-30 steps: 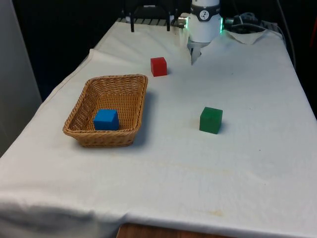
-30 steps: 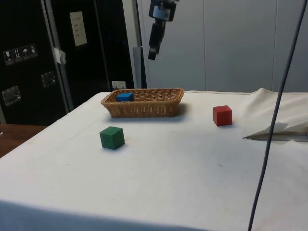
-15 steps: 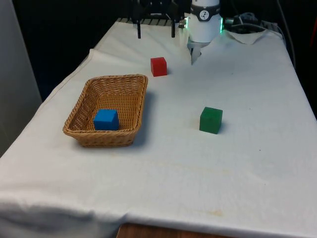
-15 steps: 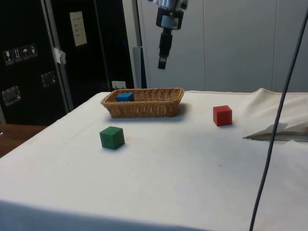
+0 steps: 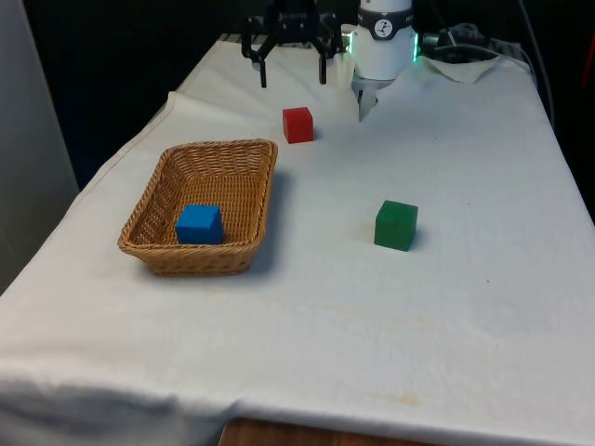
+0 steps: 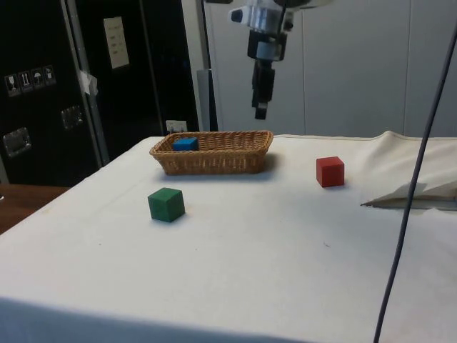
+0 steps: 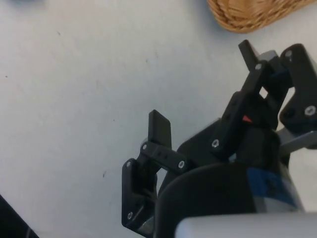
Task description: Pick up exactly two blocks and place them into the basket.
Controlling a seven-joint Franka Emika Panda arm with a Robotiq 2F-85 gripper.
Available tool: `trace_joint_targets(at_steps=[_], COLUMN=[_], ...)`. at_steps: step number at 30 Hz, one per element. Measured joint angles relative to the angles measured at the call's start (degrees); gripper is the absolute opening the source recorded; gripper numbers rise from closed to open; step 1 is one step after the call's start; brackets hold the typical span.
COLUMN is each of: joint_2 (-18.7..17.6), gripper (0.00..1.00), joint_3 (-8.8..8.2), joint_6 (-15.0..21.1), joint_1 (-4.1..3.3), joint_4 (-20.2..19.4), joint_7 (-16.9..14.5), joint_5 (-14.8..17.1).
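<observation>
A blue block (image 5: 199,224) lies inside the wicker basket (image 5: 237,153) on the front view's left; the side view has the blue block (image 6: 185,143) at the far end of the basket (image 6: 214,161). The red block (image 5: 297,124) rests on the cloth beyond the basket, and the green block (image 5: 396,226) stands alone on the front view's right. My gripper (image 5: 292,72) hangs open and empty, well above the cloth, on the basket's side of the red block. From the side, the gripper (image 6: 261,108) hovers between the basket and the red block (image 6: 330,171). In the wrist view, the gripper (image 7: 204,89) is spread over bare cloth by a basket corner (image 7: 252,12).
A rumpled fold of cloth (image 6: 414,194) lies beyond the red block, near the robot's base (image 5: 383,46). A dark cable (image 6: 403,214) crosses the side view in front. The green block (image 6: 166,204) sits near the table edge in that view.
The gripper has travelled away from above the basket towards the red block and come lower. The blocks and the basket have not moved.
</observation>
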State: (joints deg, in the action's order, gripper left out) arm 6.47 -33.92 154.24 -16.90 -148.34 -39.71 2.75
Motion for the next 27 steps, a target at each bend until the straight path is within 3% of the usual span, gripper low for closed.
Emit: trace_joint_targets(at_steps=[7,15,27], joint_2=[0.17,0.17,0.74], gripper=[1.00,1.00,1.00], joint_3=[-0.80,-0.80,-2.69], joint_6=[3.61,3.61,7.16], joint_1=[0.11,0.11,0.29], joint_4=[-3.95,-4.07,-9.22], joint_7=[-2.18,-2.35,-4.47], joint_5=[-0.06,-0.06,-0.46])
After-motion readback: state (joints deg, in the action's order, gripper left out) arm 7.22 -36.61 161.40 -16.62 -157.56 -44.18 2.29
